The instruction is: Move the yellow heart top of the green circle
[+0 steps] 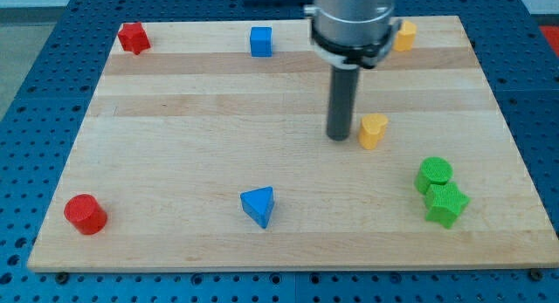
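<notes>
Yellow heart-shaped plastic block sits right of centre on the pale wooden tabletop, and the arm's dark rod is down beside it, with its tip just off the heart's left flank, close enough that contact can't be ruled in or out from this angle. That placement makes sense as a judgement: coming in from the view's left, a shove would send the heart toward the view's right, which is the side where the green circle-shaped block waits, lower and to the right, near but clearly apart from the heart. Snug against the circle's lower edge is a green star-shaped block, so the free space is above the circle, exactly where the heart is wanted. No gripper on this rig, just the bare rod, so there is nothing to call spread or pinched. The heart itself looks small and chunky, a warm matt yellow, standing flat with its lobes rounded and its sides upright. Elsewhere, a second yellow block peeks out by the top edge, a blue cube sits top centre, and a blue triangular block lies low in the middle.
</notes>
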You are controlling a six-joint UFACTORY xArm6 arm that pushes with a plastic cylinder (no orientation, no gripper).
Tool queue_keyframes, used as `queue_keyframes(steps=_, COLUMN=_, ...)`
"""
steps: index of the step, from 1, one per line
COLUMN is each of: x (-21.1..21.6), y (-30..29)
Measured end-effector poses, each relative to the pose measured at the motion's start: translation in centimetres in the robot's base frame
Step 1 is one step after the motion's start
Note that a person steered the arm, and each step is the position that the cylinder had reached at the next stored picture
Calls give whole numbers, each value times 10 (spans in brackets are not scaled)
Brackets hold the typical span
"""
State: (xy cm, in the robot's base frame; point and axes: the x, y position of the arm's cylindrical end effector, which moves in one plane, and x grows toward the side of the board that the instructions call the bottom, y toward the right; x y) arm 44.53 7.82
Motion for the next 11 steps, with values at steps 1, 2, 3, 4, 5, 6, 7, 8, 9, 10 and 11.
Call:
queue_keyframes(steps=1, x=0, y=9)
queue_keyframes(steps=2, x=-21, y=6)
queue_keyframes(steps=3, x=-45, y=-9)
queue_keyframes(steps=4, x=-43, y=14)
queue_keyframes(steps=5, x=-24, y=60)
queue_keyframes(steps=6, x=-15, y=100)
queue_keyframes(steps=7, x=-35, y=83)
queue_keyframes(steps=8, x=-32, y=32)
queue_keyframes(steps=9, x=-6, y=29)
queue_keyframes(steps=10, x=6, y=52)
queue_keyframes(steps=11, x=6, y=67)
